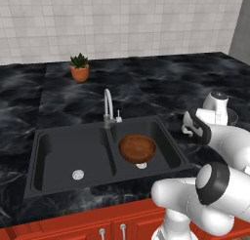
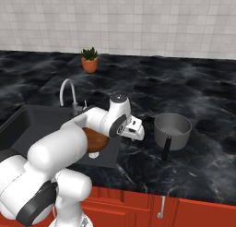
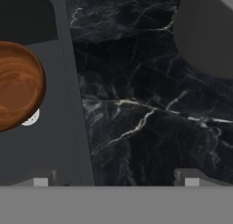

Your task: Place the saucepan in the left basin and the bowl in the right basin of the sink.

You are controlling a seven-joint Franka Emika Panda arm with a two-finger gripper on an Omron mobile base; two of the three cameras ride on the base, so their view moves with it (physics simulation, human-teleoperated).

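Note:
The reddish-brown wooden bowl (image 1: 137, 148) lies in the narrower right basin (image 1: 166, 149) of the black sink (image 1: 35, 151), over its drain. The wider left basin (image 1: 73, 153) holds nothing. On the counter to the sink's right stands the grey saucepan (image 2: 172, 128), its black handle (image 2: 166, 150) pointing toward the front edge. My gripper (image 2: 137, 130) hangs open above the counter between the sink's right rim and the saucepan, with nothing between its fingers. In the hand view the bowl (image 3: 18, 86) is at the left, the saucepan (image 3: 205, 32) at the top right, and the fingertips (image 3: 191, 180) stand wide apart.
A curved silver faucet (image 1: 108, 106) rises behind the divider. A small terracotta plant pot (image 1: 79, 69) stands near the tiled back wall. Black marble counter (image 2: 203, 87) stretches around and behind the saucepan. Red cabinet fronts (image 2: 193, 212) run below the counter edge.

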